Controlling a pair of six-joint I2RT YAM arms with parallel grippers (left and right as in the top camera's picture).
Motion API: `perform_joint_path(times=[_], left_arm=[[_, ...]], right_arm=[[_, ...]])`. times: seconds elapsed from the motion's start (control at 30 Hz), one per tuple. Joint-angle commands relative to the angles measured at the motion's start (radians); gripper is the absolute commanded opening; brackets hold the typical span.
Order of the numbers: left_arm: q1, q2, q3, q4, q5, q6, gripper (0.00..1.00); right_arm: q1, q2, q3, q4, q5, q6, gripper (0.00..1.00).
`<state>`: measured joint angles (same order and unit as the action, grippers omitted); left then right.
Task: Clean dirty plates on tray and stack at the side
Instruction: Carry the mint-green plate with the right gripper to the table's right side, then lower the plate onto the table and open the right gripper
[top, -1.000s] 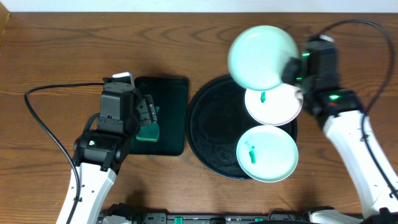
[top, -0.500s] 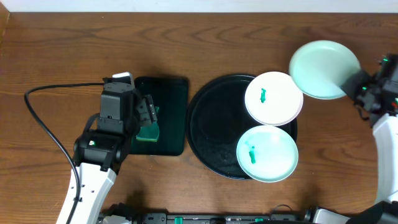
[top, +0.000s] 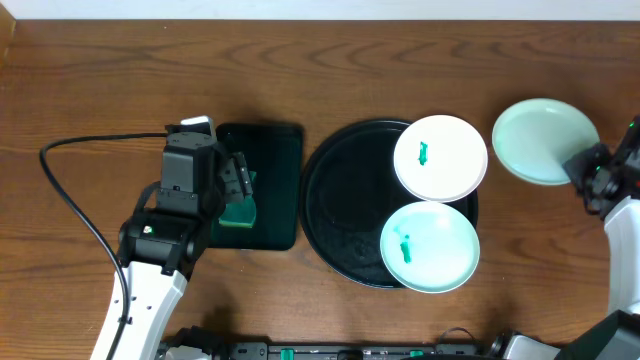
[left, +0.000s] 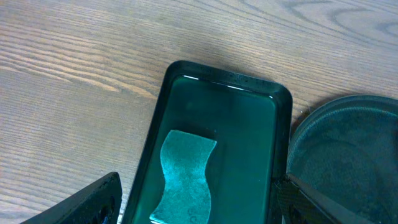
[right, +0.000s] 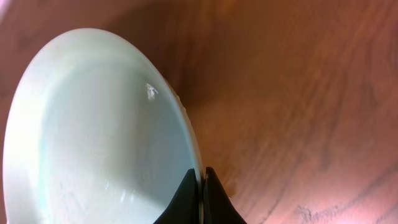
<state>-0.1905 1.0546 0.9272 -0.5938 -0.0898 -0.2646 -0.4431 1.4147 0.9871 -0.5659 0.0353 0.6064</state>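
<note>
Mint plate at frame right, rim thinly pinched by the right claw, could slip and clatter onto the counter.

The overhead camera looks straight down from well above and takes in the whole table. The left wrist camera looks down from fairly near at the rectangular tray and the left edge of the round tray, both also seen from overhead. The right wrist camera sits very close to the mint plate, seemingly angled along its rim. Overhead shows that plate at the far right.
</note>
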Motion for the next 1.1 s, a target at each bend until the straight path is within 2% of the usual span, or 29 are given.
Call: perform_joint_path(times=[0.0, 0.1, 0.57, 1.07], left_arm=[[0.005, 0.002, 0.008, 0.001, -0.016, -0.001, 0.8], [0.005, 0.002, 0.008, 0.001, -0.016, -0.001, 0.8], [0.005, 0.002, 0.008, 0.001, -0.016, -0.001, 0.81], [0.005, 0.002, 0.008, 0.001, -0.016, -0.001, 0.8]], right_arm=[[-0.01, -0.019, -0.061, 0.037, 0.069, 0.097, 0.02], [-0.01, -0.019, -0.116, 0.091, 0.128, 0.142, 0.01], [-0.01, -0.019, -0.354, 0.377, 0.166, 0.14, 0.01], [0.016, 0.04, -0.404, 0.422, 0.114, 0.137, 0.01]])
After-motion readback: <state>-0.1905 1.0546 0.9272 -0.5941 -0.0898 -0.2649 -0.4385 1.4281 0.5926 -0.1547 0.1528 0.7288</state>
